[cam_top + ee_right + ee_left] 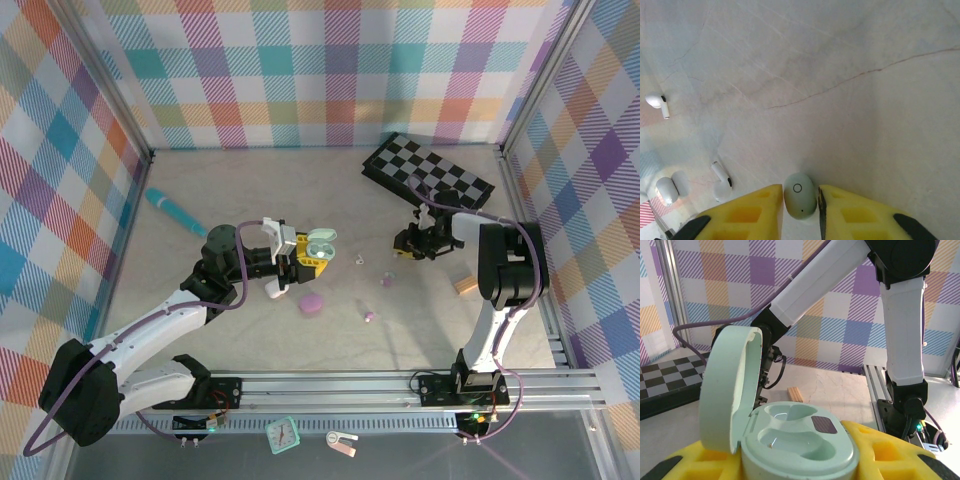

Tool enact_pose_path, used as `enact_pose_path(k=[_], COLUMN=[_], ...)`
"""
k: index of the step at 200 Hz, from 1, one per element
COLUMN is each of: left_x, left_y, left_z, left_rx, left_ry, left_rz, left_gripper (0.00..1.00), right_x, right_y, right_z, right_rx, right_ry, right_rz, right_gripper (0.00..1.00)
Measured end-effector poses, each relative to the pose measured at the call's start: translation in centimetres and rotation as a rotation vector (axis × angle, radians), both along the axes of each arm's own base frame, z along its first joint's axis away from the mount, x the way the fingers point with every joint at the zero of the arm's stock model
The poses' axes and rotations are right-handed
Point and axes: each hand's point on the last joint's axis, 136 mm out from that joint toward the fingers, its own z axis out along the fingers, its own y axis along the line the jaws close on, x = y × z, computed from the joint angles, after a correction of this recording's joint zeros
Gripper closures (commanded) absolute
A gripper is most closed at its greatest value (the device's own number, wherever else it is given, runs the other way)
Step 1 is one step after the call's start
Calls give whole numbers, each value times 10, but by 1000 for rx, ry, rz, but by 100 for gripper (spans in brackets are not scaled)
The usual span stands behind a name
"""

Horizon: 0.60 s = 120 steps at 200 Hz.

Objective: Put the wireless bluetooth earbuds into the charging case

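My mint case (805, 442) sits open in my left claw (303, 258), its lid upright, while a mint bud (800, 195) lies loose between my right claw's (800, 214) tips, white buds (720, 177) lying to its left.

Marbled table (250, 200): checkerboard (428, 176), wooden block (466, 285), lilac case (312, 303), scattered earbuds (659, 103)

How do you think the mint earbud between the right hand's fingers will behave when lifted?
The mint earbud looks smooth and rounded, so it may slip or pivot between the flat fingers of the right hand. Tiny beside those fingers, it is probably very light, and would likely roll if dropped.
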Motion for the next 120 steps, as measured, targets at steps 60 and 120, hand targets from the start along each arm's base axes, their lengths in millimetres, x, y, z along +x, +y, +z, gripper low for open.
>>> enact_pose_path(k=[60, 120], left_x=[0, 0], left_y=[0, 0], left_z=[-1, -1], left_rx=[2, 3], left_ry=[-2, -4], left_rz=[0, 0], left_gripper=[64, 64], right_x=[0, 0], right_y=[-1, 4], right_z=[-2, 1], right_rx=[-13, -20], right_ry=[7, 9], right_rz=[11, 29], right_gripper=[71, 77])
